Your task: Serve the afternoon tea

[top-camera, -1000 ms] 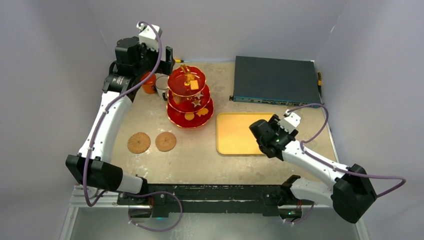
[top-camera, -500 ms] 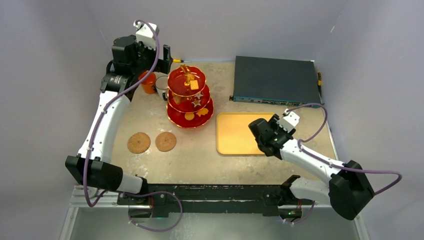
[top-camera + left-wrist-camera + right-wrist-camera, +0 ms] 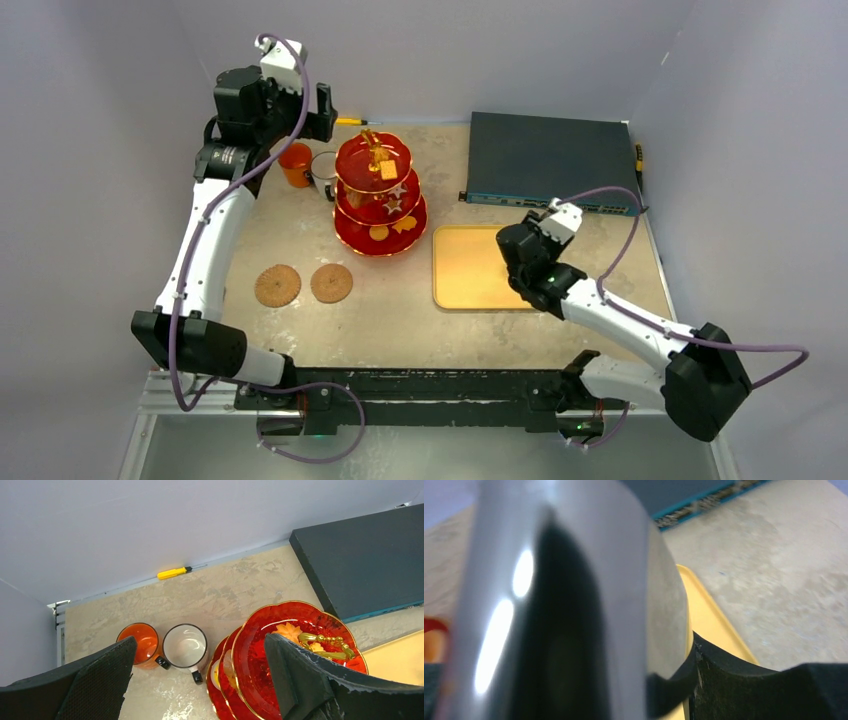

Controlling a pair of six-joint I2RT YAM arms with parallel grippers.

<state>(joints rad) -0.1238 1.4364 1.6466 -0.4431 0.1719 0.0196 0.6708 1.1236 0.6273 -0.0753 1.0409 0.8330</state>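
Pastries (image 3: 388,170) lie on the tiers of the red three-tier stand (image 3: 352,235), which stands upright at the middle of the worktop (image 3: 400,320). We find the orange mug (image 3: 296,163) and the white mug (image 3: 323,172) upright side by side, just left of the stand. The left fingers (image 3: 100,680) are spread wide apart and hold nothing, hanging above the mugs near the back-left corner. The right fingers (image 3: 774,690) sit over the yellow tray (image 3: 465,275), closed against a shiny metal object (image 3: 574,605) that we cannot identify. We record a round woven coaster and a second coaster (image 3: 331,283) flat on the worktop, nearer the arm bases. A dark box (image 3: 550,160) lies at back right.
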